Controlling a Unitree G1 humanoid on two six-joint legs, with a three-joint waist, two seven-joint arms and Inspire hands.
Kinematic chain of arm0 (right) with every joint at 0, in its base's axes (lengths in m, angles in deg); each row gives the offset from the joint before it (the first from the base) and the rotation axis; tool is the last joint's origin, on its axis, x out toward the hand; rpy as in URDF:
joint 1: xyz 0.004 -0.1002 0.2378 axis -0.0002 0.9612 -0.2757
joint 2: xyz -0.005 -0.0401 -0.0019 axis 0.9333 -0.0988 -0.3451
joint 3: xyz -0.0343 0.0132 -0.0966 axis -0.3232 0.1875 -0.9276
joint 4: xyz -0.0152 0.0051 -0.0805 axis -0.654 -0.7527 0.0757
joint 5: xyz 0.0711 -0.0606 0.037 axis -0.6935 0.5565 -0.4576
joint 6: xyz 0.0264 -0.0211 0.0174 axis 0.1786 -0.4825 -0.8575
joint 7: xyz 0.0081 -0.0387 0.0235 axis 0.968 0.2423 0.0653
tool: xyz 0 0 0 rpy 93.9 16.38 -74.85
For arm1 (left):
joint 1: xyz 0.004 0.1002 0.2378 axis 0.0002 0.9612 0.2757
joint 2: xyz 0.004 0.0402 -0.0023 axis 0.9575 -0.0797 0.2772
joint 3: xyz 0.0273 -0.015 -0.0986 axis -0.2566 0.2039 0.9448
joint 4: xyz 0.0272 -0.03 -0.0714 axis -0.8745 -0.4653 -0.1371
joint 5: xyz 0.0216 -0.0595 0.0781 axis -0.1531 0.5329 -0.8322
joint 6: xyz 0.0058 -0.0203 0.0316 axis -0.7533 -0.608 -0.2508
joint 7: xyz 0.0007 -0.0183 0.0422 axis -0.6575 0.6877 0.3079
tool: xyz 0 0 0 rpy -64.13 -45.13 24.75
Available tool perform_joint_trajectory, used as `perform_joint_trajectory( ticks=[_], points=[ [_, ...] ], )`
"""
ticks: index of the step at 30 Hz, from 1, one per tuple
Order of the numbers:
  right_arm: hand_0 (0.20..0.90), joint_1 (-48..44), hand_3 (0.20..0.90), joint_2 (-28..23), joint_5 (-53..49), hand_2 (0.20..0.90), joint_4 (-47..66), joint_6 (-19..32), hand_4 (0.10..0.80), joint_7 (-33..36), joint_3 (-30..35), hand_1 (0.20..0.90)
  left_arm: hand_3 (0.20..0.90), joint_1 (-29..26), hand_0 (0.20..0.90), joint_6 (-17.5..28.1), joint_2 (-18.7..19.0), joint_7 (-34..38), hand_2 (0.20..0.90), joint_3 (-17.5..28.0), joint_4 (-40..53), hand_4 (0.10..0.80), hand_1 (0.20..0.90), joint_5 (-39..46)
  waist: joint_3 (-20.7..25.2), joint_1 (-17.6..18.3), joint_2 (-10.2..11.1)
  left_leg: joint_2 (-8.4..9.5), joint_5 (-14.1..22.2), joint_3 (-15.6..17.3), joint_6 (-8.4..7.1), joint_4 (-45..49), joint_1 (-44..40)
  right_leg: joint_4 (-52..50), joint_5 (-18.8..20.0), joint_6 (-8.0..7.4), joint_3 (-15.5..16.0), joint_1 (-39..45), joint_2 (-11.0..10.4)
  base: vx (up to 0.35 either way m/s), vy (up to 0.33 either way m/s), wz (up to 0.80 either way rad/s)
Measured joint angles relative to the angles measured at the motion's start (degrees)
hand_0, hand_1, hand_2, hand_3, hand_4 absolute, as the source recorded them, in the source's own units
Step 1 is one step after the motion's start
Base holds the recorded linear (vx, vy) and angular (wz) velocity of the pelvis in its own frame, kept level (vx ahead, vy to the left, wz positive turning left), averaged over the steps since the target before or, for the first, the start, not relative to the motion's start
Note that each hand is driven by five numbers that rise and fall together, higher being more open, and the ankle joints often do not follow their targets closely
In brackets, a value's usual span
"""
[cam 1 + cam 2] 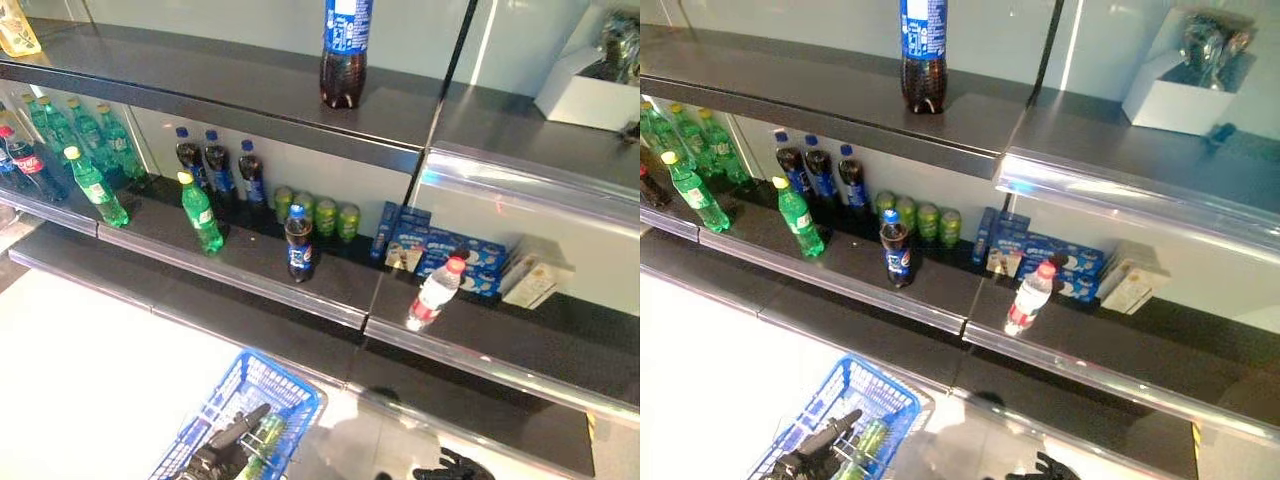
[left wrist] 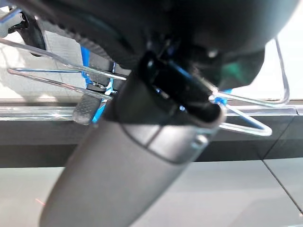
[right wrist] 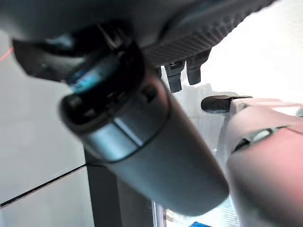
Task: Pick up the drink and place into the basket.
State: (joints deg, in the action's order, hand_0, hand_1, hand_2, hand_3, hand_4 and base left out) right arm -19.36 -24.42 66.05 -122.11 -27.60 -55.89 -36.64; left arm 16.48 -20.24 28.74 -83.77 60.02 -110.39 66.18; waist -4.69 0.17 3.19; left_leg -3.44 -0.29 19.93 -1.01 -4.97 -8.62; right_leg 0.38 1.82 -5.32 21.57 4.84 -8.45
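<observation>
The blue wire basket (image 1: pixel 262 392) sits low in the head views, cut off by the lower frame edge. The left hand (image 1: pixel 228 438) lies over its interior; whether its fingers hold the handle cannot be determined, since the left wrist view is filled by the hand's dark bulk and shows only the basket's wire handles (image 2: pixel 246 124) beyond it. A green drink bottle (image 1: pixel 264 438) lies inside the basket beside that hand, partly hidden by it.

The right hand (image 1: pixel 452 468) shows only as dark fingertips at the lower frame edge; it is open, but its degree of opening cannot be determined, and the right wrist view is blocked by the arm.

On the middle shelf (image 1: pixel 330 290) a cola bottle (image 1: pixel 299 245) stands upright near the front edge. A clear bottle with a red cap (image 1: pixel 436 293) leans to its right. Two green bottles (image 1: pixel 201 214) stand further left. A large cola bottle (image 1: pixel 344 50) on the top shelf is cut off above its label.
</observation>
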Motion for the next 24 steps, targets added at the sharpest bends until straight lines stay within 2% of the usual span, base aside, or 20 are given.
perform_joint_trajectory(
  ticks=[1,4,6,10,12,16,17,19,21,23,24],
  points=[
    [0.900,0.3,0.900,0.0,0.0,0.900,0.1,0.0,0.800,0.0,0.0,0.900,0.200,0.5,0.300,0.1,0.2,0.0,0.300,0.0,0.0,0.100,0.300,0.0,0.6,0.0,0.4,-0.30,-0.2,0.0,-0.37,0.0,0.0,0.0,-0.3,0.16,0.1,0.0,0.4,0.040,-0.061,0.03],
    [0.900,1.5,0.900,0.0,0.5,0.900,1.0,-0.3,0.800,0.1,0.0,0.900,0.200,1.2,0.300,0.2,0.6,0.0,0.300,0.0,0.0,0.100,0.300,0.0,0.6,0.1,-0.1,-1.37,-0.4,-0.8,-0.97,2.3,1.8,-0.9,-1.2,0.86,-0.1,-0.8,1.1,-0.158,-0.015,0.10],
    [0.900,1.2,0.900,-0.3,0.6,0.900,1.1,-0.8,0.800,0.2,0.2,0.900,0.200,0.4,0.300,0.3,0.3,-0.1,0.300,-0.3,0.3,0.100,0.300,-0.3,0.1,0.0,-0.7,-1.35,0.0,-1.3,-0.91,4.1,3.1,-1.2,-1.0,1.34,0.0,-1.6,0.9,-0.088,0.148,0.09],
    [0.900,0.4,0.900,-2.5,0.9,0.900,1.0,-1.3,0.800,0.3,0.5,0.900,0.200,0.1,0.300,0.1,-2.6,-0.3,0.300,-0.9,0.9,0.100,0.300,-0.3,-1.8,0.1,-3.9,-1.31,0.0,-1.6,-0.82,3.5,2.6,-1.2,-0.7,1.41,-0.1,-1.2,0.5,0.011,0.220,0.00],
    [0.900,0.7,0.900,-3.2,0.8,0.900,0.7,-1.4,0.800,0.4,0.6,0.900,0.200,0.1,0.300,-0.2,-3.1,-1.1,0.300,-2.5,1.5,0.100,0.300,-0.5,-1.7,0.3,-4.8,-1.24,0.2,-1.6,-0.76,2.7,2.6,-1.2,-0.7,1.38,-0.2,-1.2,0.4,0.078,0.255,0.02],
    [0.900,0.7,0.900,-3.4,0.8,0.900,0.8,-1.2,0.800,0.8,0.9,0.900,0.200,0.0,0.300,-1.2,-3.1,-1.9,0.300,-3.0,1.6,0.100,0.300,-1.7,-1.5,1.9,-4.4,-0.25,-0.4,-1.5,-0.30,1.3,1.2,-4.1,-1.6,0.66,-0.8,-2.3,0.1,0.047,0.177,-0.07],
    [0.900,0.5,0.900,-3.4,0.8,0.900,0.8,-0.9,0.800,0.8,0.9,0.900,0.200,-0.3,0.300,-1.6,-3.1,-1.9,0.300,-3.0,1.7,0.100,0.300,-2.1,-2.2,2.1,-3.4,0.18,-0.5,-1.4,-0.04,0.1,0.6,-7.2,-2.1,0.26,-1.9,-3.9,-0.4,-0.078,0.008,-0.31],
    [0.900,-0.5,0.900,-3.0,0.2,0.900,1.0,-0.3,0.800,0.8,1.0,0.900,0.200,-1.1,0.300,-1.7,-2.5,-1.9,0.300,-3.0,1.6,0.100,0.300,-3.1,-3.0,3.1,-2.6,-0.30,-0.8,-0.9,0.34,-0.3,0.3,-14.5,-2.7,-1.42,-3.1,-8.1,-1.8,-0.073,-0.099,-0.21],
    [0.900,-1.1,0.900,-2.4,0.0,0.900,1.1,-0.2,0.800,0.8,0.9,0.900,0.200,-1.7,0.300,-1.6,-1.2,-1.9,0.300,-3.0,1.4,0.100,0.300,-3.3,-3.9,3.1,-1.3,-0.84,-0.5,0.4,1.14,-0.1,-0.2,-16.1,-3.0,-2.79,-2.9,-9.0,-2.9,-0.075,-0.191,-0.20],
    [0.900,-0.7,0.900,-1.6,-0.2,0.900,0.5,-0.2,0.800,0.8,1.2,0.900,0.200,-2.0,0.300,-1.3,-0.2,-1.9,0.300,-3.1,1.1,0.100,0.300,-3.9,-3.9,3.0,0.4,-1.31,-0.6,1.1,0.92,0.1,-0.2,-15.8,-2.9,-3.78,-3.5,-9.0,-5.0,-0.069,-0.234,-0.21],
    [0.900,-0.7,0.900,-1.4,-0.2,0.900,0.5,-0.2,0.800,0.9,2.1,0.900,0.200,-2.0,0.300,-0.5,-0.2,-1.9,0.300,-3.2,0.8,0.100,0.300,-3.9,-3.9,3.0,0.7,-1.60,-0.5,1.2,0.98,0.1,0.0,-13.9,-2.2,-4.95,-4.1,-8.6,-5.8,-0.023,-0.244,-0.21]
  ],
)
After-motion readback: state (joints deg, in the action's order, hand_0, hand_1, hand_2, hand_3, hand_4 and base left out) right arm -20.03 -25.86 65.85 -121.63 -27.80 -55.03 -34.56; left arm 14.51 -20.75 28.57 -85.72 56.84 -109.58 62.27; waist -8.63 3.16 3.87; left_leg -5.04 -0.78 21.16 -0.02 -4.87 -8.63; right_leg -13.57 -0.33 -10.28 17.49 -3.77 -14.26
